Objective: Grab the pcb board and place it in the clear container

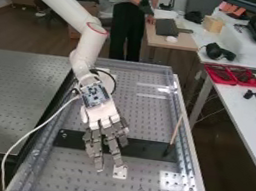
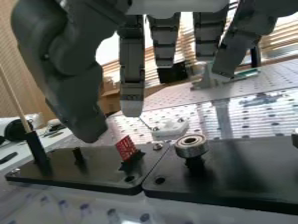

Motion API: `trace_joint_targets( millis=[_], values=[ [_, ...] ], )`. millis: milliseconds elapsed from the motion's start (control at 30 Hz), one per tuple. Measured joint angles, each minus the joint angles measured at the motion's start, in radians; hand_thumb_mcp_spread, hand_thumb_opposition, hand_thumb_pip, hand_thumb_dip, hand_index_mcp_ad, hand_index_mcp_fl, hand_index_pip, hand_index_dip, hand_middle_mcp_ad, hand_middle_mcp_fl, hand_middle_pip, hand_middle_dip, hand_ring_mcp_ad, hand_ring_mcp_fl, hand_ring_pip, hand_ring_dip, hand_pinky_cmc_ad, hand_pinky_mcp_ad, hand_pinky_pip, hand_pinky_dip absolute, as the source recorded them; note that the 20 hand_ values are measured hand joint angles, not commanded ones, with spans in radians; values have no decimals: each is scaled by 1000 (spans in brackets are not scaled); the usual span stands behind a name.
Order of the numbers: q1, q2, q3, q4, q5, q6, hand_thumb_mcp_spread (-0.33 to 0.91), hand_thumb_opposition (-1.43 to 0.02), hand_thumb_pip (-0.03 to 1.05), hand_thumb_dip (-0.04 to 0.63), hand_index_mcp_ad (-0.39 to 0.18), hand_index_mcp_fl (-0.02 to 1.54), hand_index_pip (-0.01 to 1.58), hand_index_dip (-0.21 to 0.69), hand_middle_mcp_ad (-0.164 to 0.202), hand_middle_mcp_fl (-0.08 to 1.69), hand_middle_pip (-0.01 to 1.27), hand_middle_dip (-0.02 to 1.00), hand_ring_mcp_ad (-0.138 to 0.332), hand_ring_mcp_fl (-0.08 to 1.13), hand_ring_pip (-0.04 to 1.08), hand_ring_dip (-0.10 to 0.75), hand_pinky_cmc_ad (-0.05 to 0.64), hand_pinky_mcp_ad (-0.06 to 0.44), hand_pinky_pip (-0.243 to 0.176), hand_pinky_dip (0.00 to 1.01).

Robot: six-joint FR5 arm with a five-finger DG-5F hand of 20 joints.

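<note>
Perforated grey metal forms the table (image 1: 147, 106); over it hangs the dark grey hand (image 1: 94, 147), relaxed, grasping nothing. Below, the small red circuit board (image 2: 126, 147) leans in a black holder (image 2: 134, 161) on a flat black plate (image 2: 100, 172).

High: you look down along the bench (image 1: 68, 177) from well above its near edge | wrist: you face that edge, close above black plates (image 2: 233, 172) | shared: black plates

Board (image 2: 126, 147) on plate (image 2: 100, 175) — between stick (image 2: 13, 97) and ring (image 2: 191, 145) — block (image 2: 169, 131) near.
</note>
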Motion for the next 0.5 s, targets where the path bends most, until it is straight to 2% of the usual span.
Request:
trace_joint_targets(
  millis=[100,267,500],
  values=[
    [3,-5,5,6,5,-17,379,-829,691,241,10,23,1497,113,99,24,138,108,244,3,82,12,316,208,-108,649],
    [10,-23,24,-11,25,-8,368,-829,691,241,10,23,1506,106,101,24,138,108,248,3,82,12,316,208,-108,663],
    [14,-35,32,5,47,-38,368,-829,691,241,10,24,1525,106,101,24,138,108,248,5,91,12,316,208,-106,698]
  ],
)
